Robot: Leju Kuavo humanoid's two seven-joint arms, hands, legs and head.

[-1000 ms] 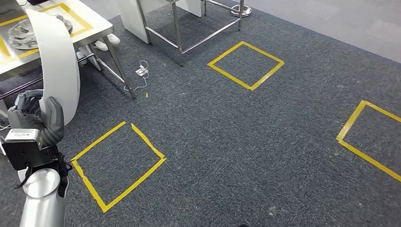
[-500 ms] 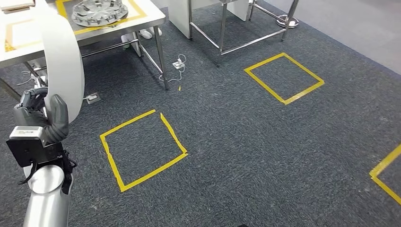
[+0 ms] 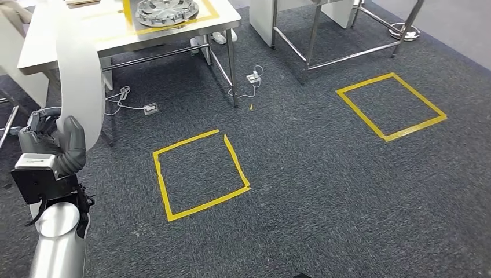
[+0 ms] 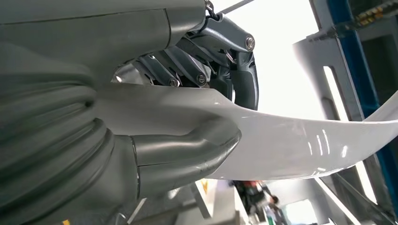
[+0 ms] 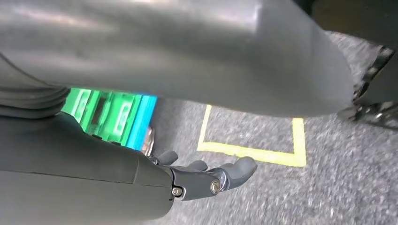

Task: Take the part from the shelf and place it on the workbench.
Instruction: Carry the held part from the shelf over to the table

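Note:
The part is a long, curved white panel (image 3: 81,63). My left hand (image 3: 49,145) grips its lower end at the left of the head view, and it rises upright in front of the workbench (image 3: 40,43). In the left wrist view the thumb (image 4: 187,157) presses one face of the glossy panel (image 4: 291,150) and the dark fingers clamp the other. The white workbench stands at the far left with yellow tape outlines on top. My right hand (image 5: 206,178) hangs over the carpet with its fingers loosely apart and nothing in them.
A silver wheel hub (image 3: 167,11) lies in a taped outline on the workbench. Cables and power strips (image 3: 253,77) lie on the carpet by its legs. Yellow tape squares (image 3: 159,174) (image 3: 359,113) mark the floor. A second metal-legged table (image 3: 312,40) stands at the far right.
The whole picture has shifted to the right, so the camera has turned left and the workbench shows more fully. My left hand still holds the white panel the same way.

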